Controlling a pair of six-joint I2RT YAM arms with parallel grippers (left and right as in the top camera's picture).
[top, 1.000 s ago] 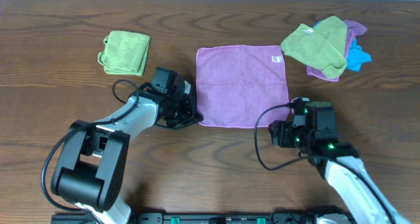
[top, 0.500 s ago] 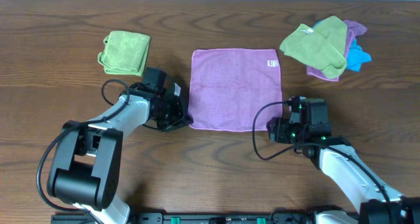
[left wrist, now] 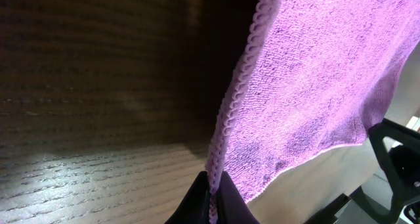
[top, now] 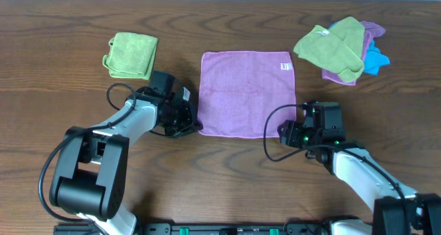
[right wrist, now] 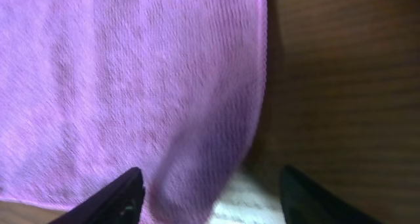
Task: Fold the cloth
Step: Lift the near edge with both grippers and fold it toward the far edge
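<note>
L gripper [left wrist: 212, 207] pinched shut on cloth [top: 247, 94] hem at near-left corner. R gripper [right wrist: 210, 199] spread wide, straddling cloth's right edge by near-right corner, gripping nothing. Cloth flat mid-table [top: 207, 180], white tag [top: 286, 66] far-right.

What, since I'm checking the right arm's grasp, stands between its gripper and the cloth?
Nothing visible: the right gripper is open, its fingers straddling the right edge of the cloth on the table.
</note>
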